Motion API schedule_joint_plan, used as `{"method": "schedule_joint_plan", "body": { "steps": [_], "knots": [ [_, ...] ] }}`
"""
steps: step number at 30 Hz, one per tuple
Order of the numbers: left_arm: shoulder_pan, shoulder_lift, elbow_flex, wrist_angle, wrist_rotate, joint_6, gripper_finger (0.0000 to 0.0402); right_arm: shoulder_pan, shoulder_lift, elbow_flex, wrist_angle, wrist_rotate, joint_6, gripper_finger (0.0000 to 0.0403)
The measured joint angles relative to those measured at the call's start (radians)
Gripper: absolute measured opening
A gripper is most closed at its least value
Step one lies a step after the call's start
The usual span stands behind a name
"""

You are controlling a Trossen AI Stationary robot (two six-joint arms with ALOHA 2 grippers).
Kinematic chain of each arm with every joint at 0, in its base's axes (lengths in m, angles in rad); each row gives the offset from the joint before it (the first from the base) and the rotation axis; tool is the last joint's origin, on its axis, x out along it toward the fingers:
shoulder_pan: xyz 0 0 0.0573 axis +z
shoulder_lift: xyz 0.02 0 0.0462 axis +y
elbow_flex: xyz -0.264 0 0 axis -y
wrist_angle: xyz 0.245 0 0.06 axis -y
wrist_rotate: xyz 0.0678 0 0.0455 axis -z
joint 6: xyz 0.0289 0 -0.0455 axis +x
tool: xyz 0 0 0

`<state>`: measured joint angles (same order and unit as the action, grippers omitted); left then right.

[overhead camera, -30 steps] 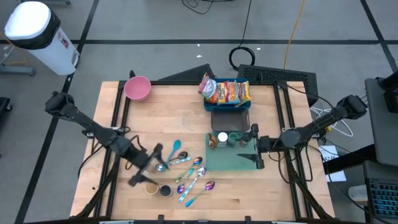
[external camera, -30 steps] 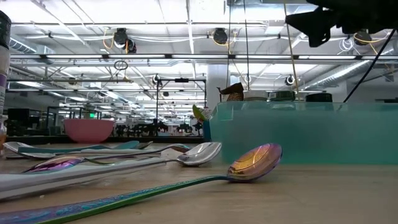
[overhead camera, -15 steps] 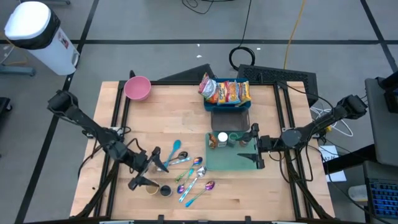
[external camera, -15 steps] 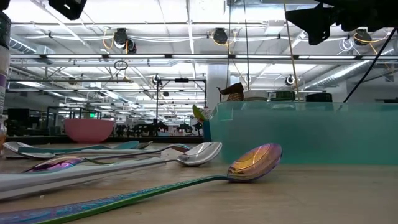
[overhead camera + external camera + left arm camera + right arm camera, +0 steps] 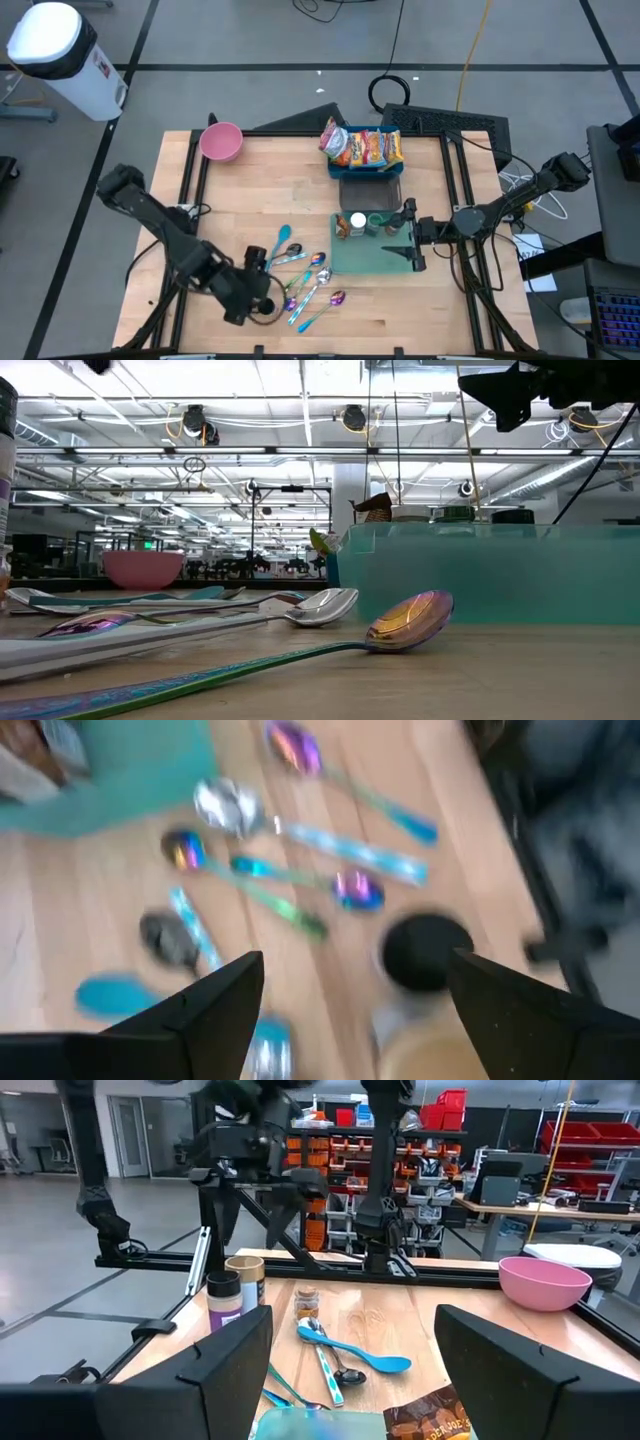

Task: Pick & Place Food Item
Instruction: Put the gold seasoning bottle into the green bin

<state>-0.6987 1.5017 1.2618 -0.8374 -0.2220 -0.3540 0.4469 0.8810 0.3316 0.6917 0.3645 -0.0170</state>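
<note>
Several bright snack packets (image 5: 364, 148) lie in a blue bin at the table's far edge. A teal tray (image 5: 375, 258) holds a brown packet (image 5: 342, 226), a white-capped item (image 5: 357, 221) and a green one (image 5: 378, 221). My left gripper (image 5: 258, 285) is open and empty above the spoons (image 5: 305, 277) and two small jars (image 5: 252, 305); its wrist view (image 5: 355, 1020) looks down on them. My right gripper (image 5: 410, 238) is open and empty over the tray's right part; it also shows in its wrist view (image 5: 355, 1380).
A pink bowl (image 5: 221, 141) stands at the far left corner. Several coloured spoons (image 5: 300, 850) lie spread between the jars and the tray. A black-lidded jar (image 5: 425, 950) and a tan jar (image 5: 440, 1045) stand near the front edge. Bare wood shows at the table's centre.
My left arm has swung toward the table's near edge and a little to the right, and its gripper has turned about, so that it now stands over the jars and spoons. Nothing on the table has moved.
</note>
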Motion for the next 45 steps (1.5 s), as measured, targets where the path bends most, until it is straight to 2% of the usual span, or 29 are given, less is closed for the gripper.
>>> {"method": "schedule_joint_plan", "body": {
  "steps": [5,8,14,21,26,33,38,45],
  "knots": [
    [-0.005,0.120,0.150,-0.346,0.127,-0.069,0.0314,0.000,0.002,0.000,0.000,0.000,0.005,0.0270],
    [-0.004,0.132,0.165,-0.431,0.206,-0.172,0.0303,0.000,0.006,0.000,-0.001,0.000,0.005,0.0270],
    [-0.024,0.135,0.131,-0.442,0.275,-0.338,0.0288,0.000,0.005,0.000,0.000,-0.003,0.005,0.0270],
    [-0.046,0.135,0.129,-0.442,0.274,-0.331,0.0288,0.000,0.005,0.000,0.000,-0.003,0.005,0.0270],
    [-0.039,0.135,0.129,-0.424,0.274,-0.250,0.0290,0.000,0.005,0.000,0.000,-0.003,0.005,0.0270],
    [-0.020,0.135,0.129,-0.364,0.271,-0.285,0.0281,0.000,0.005,0.000,0.000,-0.003,0.005,0.0270],
    [0.005,0.135,0.129,-0.365,0.244,-0.330,0.0304,0.000,0.005,0.000,0.000,-0.003,0.013,0.0270],
    [0.002,0.135,0.129,-0.365,0.263,-0.264,0.0362,0.000,0.005,0.000,0.000,-0.004,0.013,0.0270]
  ]
}}
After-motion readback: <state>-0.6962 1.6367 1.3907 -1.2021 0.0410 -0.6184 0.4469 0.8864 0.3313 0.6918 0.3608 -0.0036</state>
